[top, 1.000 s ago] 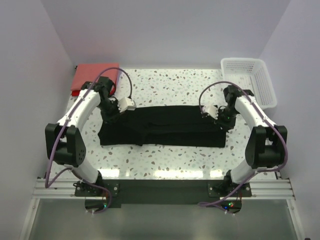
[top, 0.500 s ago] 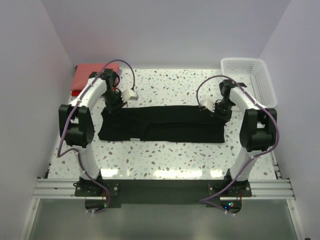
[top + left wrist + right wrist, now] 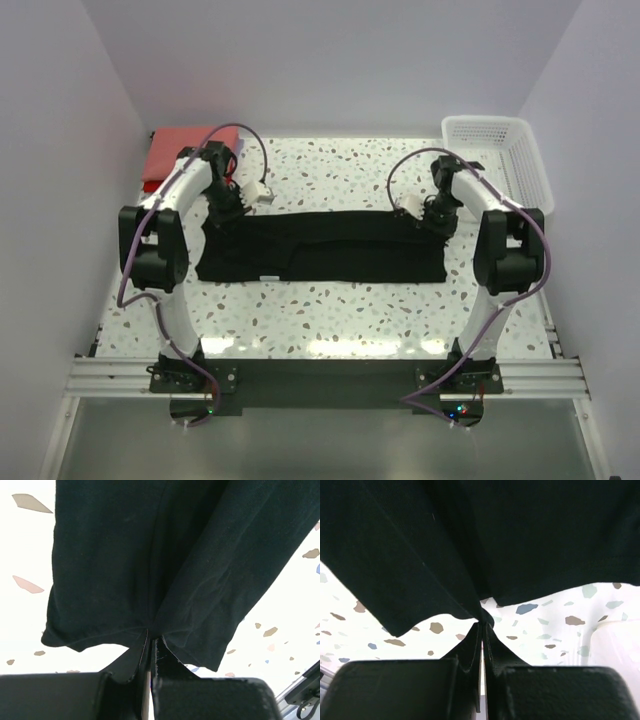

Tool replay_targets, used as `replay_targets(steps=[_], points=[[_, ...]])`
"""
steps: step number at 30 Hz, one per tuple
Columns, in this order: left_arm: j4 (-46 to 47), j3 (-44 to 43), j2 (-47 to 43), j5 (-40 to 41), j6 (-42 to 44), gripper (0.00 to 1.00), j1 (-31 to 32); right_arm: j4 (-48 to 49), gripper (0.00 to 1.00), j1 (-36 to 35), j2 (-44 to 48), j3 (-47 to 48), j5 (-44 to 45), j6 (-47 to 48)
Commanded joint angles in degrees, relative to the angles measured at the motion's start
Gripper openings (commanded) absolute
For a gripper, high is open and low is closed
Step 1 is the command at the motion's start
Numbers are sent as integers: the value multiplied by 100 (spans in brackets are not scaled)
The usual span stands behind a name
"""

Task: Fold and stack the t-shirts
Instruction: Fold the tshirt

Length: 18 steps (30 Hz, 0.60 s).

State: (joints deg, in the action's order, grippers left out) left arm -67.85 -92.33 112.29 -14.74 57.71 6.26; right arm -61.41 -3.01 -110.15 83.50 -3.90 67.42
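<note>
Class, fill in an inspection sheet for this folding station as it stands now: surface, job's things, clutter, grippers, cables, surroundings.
Surface: speckled table, brightly lit.
Job's things: black t-shirt lies in a wide band across the middle, pinched at both far corners; coral-red cloth lies flat at the far left corner.
Clutter: white lattice basket at the far right corner, looks empty.
Grippers: left gripper shut on the black t-shirt; right gripper shut on it too.
Cables: purple cables loop above each wrist.
Surroundings: plain white walls on three sides; metal rail at the near edge.
</note>
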Motion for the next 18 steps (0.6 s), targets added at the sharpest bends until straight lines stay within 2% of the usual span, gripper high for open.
replay_targets(steps=[1, 2, 3, 4, 6, 7, 9, 10, 13, 14, 18], points=[[281, -12, 82, 103, 30, 0, -108, 94, 0, -42, -129, 280, 153, -114], [316, -30, 100, 103, -49, 0, -108, 120, 0, -60, -173, 333, 162, -141], [334, -65, 117, 77, -93, 0, -108, 129, 5, -60, -200, 359, 179, -246], [326, -126, 170, 68, -181, 6, -108, 129, 13, -69, -217, 386, 214, -299], [300, -206, 170, -19, -287, 15, -160, 77, 34, -51, -244, 473, 249, -500], [290, -302, 153, -63, -400, 26, -195, 50, 56, -42, -227, 491, 276, -562], [221, -408, 109, -177, -576, 34, -309, -11, 67, -7, -61, 570, 285, -807], [168, -478, 57, -343, -734, 39, -466, -73, 70, 28, 1, 631, 241, -905], [36, -383, -84, -652, -1024, 45, -880, -555, 71, 89, 178, 913, -48, -1423], [-8, -321, -128, -748, -1077, 45, -985, -861, 71, 98, 204, 957, -136, -1564], [122, 399, -462, -1091, -1288, 46, -1451, -1049, 68, 195, 406, 563, -514, -2389]])
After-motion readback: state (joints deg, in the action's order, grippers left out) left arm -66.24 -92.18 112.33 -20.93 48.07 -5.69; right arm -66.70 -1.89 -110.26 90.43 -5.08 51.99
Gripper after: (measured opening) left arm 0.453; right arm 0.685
